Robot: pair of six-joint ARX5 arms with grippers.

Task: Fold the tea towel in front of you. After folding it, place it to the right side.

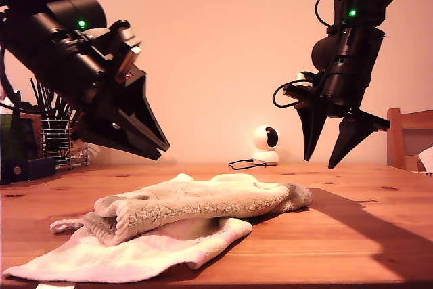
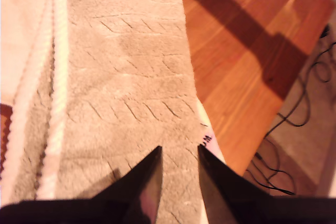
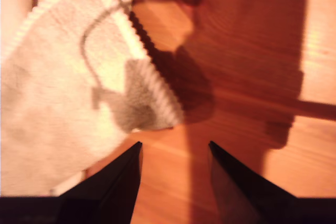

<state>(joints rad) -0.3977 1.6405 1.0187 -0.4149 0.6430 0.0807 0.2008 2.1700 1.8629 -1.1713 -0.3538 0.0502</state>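
One tea towel (image 1: 169, 218) lies loosely folded on the tabletop (image 1: 352, 235), near its front edge, towards the exterior view's left. You have two grippers, both off the cloth: my first gripper (image 2: 179, 153) hangs above the towel, jaws slightly parted and empty; my second gripper (image 3: 175, 149) hovers over bare wood beside the towel's corner, jaws wider and empty.

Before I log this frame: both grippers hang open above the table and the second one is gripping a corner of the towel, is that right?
Not quite. My second gripper grips nothing: the second wrist view shows its open jaws over bare table, beside the towel corner. My first gripper is open too.
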